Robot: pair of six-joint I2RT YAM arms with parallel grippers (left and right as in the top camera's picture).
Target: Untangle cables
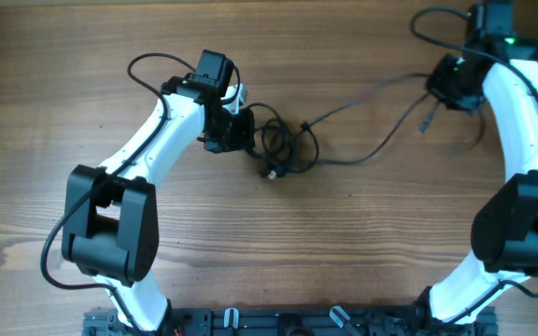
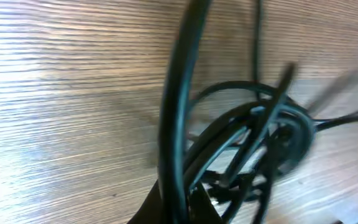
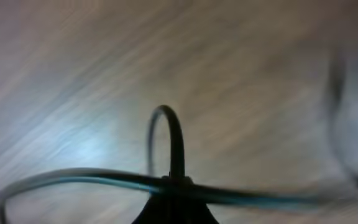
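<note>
On the wooden table stand two arms. By the look of it the job is partly done. The left gripper is clamped on the coiled bunch of cables at centre-left. The right gripper is pinched tight on a strand drawn out to the far right. The coil is not yet undone, so most is left. Two strands leave the knot; I can't tell the cable count. Two plug ends show, one below the coil and one near the right gripper.

Your overhead view: sharp but for the blurred right gripper and its strands, evenly lit, faint shadows on counter. Your left wrist view: close cables blurred. Your right wrist view: heavy smear, pale glare at left.
</note>
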